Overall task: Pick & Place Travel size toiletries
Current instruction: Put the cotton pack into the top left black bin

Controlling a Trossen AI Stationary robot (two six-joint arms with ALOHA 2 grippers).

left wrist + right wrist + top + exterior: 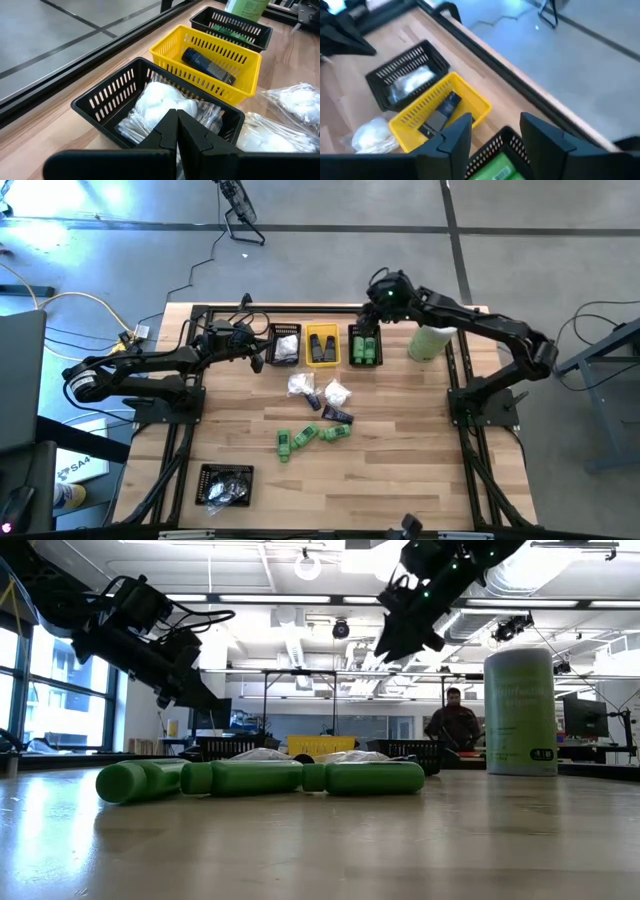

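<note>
- Right gripper [372,308] hangs above the black bin [364,346] of green bottles at the table's far edge, fingers parted, holding nothing.
- Loose bottles [312,437] lie mid-table, long axes pointing different ways, toward the near side from it.
- Left gripper [176,131], clenched empty, sits over the packet bin [102,98]; about as near.

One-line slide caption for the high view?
Right gripper open above the black bin of green bottles; left gripper shut beside the packet bin; toiletries scattered mid-table.
</note>
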